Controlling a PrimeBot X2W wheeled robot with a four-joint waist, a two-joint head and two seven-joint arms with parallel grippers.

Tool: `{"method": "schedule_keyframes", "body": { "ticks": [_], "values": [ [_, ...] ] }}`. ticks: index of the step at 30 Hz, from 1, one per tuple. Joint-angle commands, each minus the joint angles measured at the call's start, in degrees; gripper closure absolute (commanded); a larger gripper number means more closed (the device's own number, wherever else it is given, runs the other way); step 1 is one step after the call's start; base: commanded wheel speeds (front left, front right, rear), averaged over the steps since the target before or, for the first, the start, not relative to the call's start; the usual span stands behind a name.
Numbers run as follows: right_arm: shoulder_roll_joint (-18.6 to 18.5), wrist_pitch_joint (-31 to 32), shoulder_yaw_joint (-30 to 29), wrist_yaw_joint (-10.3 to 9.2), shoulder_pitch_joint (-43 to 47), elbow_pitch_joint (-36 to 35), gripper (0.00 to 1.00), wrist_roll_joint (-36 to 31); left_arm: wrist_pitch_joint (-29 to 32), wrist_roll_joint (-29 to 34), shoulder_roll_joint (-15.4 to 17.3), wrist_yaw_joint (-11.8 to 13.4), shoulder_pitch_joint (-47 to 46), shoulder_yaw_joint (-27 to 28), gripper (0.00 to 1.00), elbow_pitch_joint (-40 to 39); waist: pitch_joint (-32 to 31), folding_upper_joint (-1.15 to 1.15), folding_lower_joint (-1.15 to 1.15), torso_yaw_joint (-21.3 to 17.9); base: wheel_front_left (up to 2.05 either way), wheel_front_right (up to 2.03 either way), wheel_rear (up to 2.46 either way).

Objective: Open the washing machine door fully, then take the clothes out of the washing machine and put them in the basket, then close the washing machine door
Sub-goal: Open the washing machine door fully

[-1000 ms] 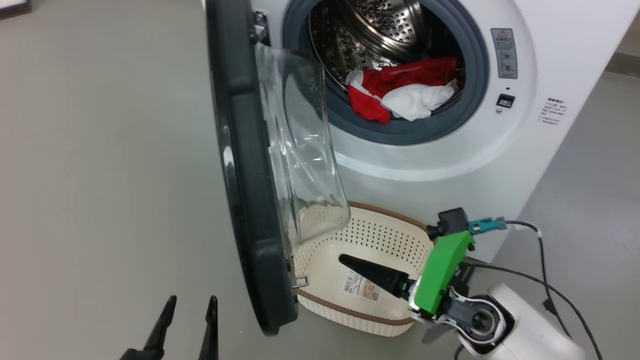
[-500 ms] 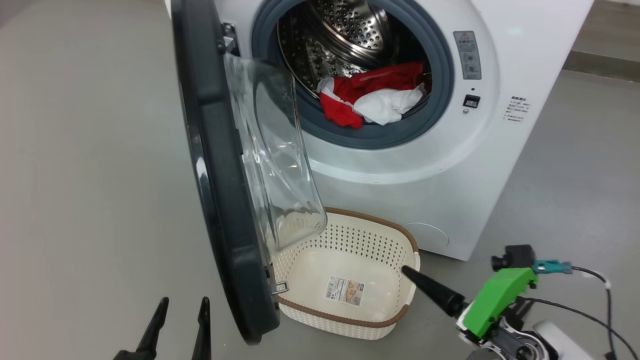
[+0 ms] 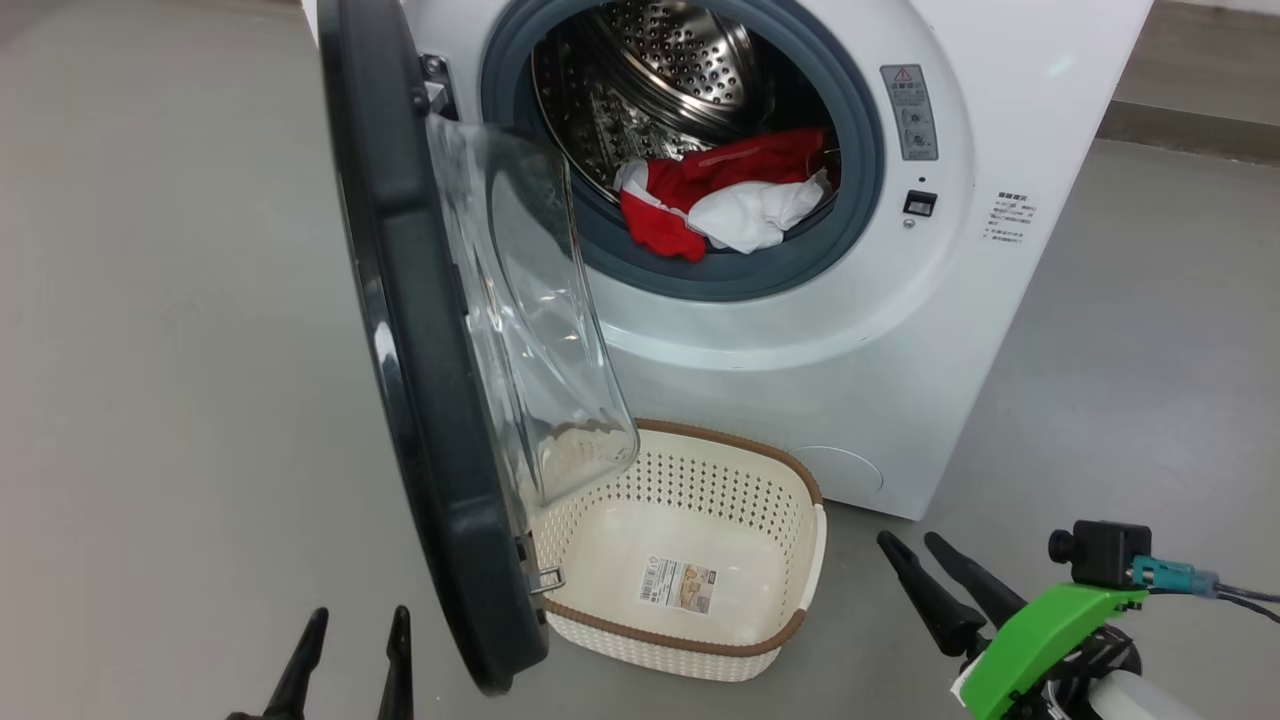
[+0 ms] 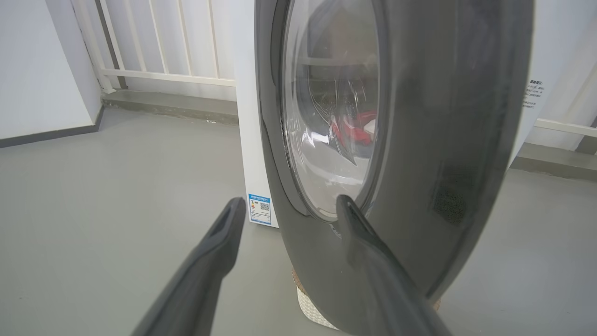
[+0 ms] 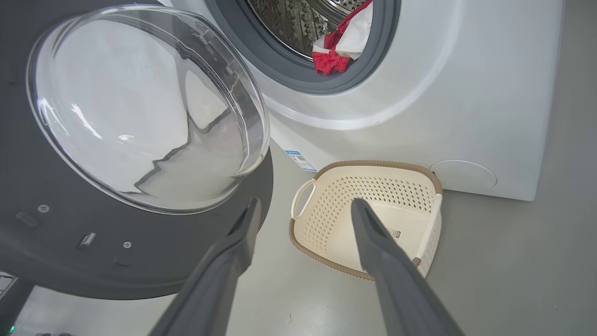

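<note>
Left end of basket (image 3: 700,480) behind door (image 3: 420,380) (sticker (image 3: 678,585) print illegible)

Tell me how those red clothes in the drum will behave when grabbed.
The clothes look soft and crumpled, so probably floppy and light. They lie bunched together, so one pinch may drag several out at once.

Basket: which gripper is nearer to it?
Right. The right gripper hovers open just right of the basket; the left gripper is farther off, on the other side of the washing machine door.
</note>
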Motion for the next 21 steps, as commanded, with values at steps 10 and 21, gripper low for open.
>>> {"method": "schedule_keyframes", "body": {
  "ticks": [10, 21],
  "values": [
    [-2.15, -8.28, 0.28, 0.43, -0.58, 0.73, 0.0, -13.6, -0.7, -0.26, 0.42, -0.04, -0.61, 2.16, 0.0, -1.42, 0.04, 0.0, 0.0, -0.01, 0.0, 0.0, 0.0],
    [3.79, -8.31, -17.01, 0.43, 7.29, -8.0, 0.0, -35.66, -0.7, -0.42, 0.42, 0.18, -1.1, 2.28, 0.0, -1.61, 0.65, 0.0, 0.0, 0.05, 0.0, 0.0, 0.0]
  ]
}}
